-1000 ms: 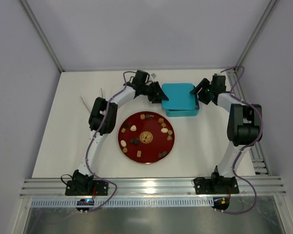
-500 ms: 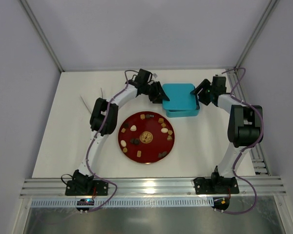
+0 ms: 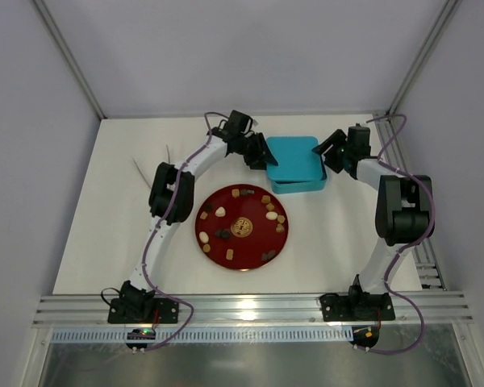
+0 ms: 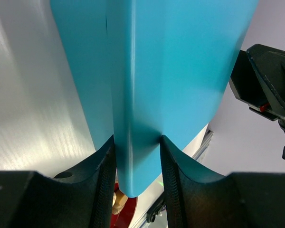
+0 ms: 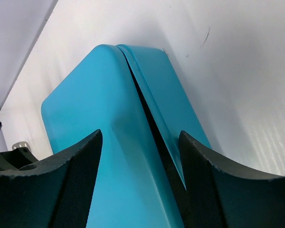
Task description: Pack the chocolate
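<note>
Several small chocolate pieces (image 3: 221, 212), dark, tan and cream, lie spread on a round red plate (image 3: 250, 256) with a gold centre emblem. One tan piece (image 4: 118, 202) shows under the left fingers. Behind the plate stands a teal box (image 3: 310, 186) with its teal lid (image 3: 297, 156) raised a little off the base. My left gripper (image 3: 266, 158) is shut on the lid's left edge (image 4: 137, 142). My right gripper (image 3: 331, 158) is open, its fingers (image 5: 76, 180) straddling the right edge of the lid (image 5: 99, 142) and base (image 5: 173, 114). The box's inside is hidden.
Two thin white strips (image 3: 139, 167) lie on the table at the far left. An aluminium rail (image 3: 250, 309) runs along the near edge, and another rail (image 3: 426, 258) runs down the right side. Grey walls close the back and both sides.
My left gripper has turned slightly with the lid's edge in it. My right gripper has edged a little closer to the box. The plate and chocolates have not moved.
</note>
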`<state>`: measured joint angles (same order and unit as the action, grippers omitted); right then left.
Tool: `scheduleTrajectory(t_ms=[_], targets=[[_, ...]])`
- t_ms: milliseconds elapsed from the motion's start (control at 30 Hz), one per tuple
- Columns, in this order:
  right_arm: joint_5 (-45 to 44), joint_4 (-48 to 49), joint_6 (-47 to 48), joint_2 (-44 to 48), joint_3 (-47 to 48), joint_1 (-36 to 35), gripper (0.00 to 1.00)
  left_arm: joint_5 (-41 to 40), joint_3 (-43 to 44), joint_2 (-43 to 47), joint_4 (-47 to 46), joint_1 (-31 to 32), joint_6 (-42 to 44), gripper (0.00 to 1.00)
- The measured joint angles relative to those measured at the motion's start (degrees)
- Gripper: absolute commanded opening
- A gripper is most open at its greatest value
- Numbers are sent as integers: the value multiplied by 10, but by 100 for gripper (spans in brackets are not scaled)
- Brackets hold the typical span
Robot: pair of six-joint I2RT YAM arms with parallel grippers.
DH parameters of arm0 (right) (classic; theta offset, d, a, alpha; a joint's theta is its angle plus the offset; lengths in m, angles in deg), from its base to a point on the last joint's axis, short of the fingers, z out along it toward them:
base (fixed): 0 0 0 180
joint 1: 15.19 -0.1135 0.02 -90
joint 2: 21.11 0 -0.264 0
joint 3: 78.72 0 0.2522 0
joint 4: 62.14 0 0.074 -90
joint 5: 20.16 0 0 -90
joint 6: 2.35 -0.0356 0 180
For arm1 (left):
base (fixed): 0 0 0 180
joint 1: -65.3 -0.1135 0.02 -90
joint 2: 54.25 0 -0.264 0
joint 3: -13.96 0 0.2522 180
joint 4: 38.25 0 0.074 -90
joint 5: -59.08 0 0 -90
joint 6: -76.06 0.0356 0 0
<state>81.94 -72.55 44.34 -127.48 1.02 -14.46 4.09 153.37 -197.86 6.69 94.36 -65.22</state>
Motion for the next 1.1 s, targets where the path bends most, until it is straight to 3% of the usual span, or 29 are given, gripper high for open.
scheduleTrajectory(t_ms=[533,700,1100], targets=[[2,39,-39,0,-21,-13,70,-22,12,0,33,-10,23,38],[6,43,-41,0,-21,-14,75,-20,2,3,25,-10,23,38],[14,46,-49,0,-21,-20,75,-24,-42,31,21,-9,37,42]])
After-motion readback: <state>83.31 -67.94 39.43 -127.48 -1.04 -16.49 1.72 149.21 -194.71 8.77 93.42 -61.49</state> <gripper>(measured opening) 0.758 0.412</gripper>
